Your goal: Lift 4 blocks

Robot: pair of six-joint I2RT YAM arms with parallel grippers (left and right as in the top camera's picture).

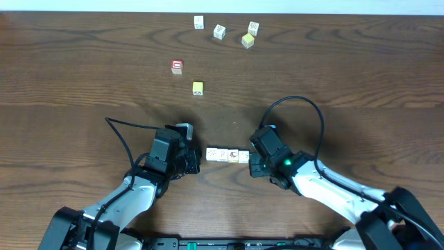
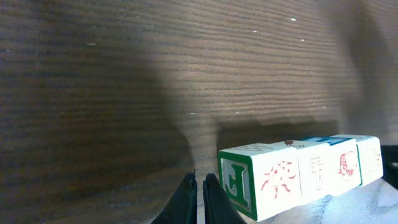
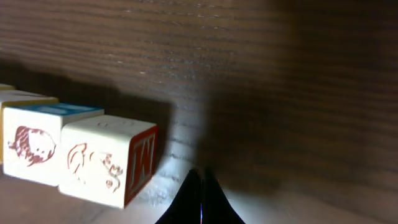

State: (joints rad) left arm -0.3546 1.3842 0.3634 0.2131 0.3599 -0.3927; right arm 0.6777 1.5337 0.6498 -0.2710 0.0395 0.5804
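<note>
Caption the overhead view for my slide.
Both shut, the left gripper and right gripper flank a short row of blocks.

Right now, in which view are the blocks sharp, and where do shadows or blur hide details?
Overhead: even light, but the row of blocks is too small to read its prints. Left wrist: blocks sharp, a broad shadow crosses the table, the left tool is a dark blur. Right wrist: blocks slightly soft, the table dims toward the picture's right, the right tool is a black silhouette.
</note>
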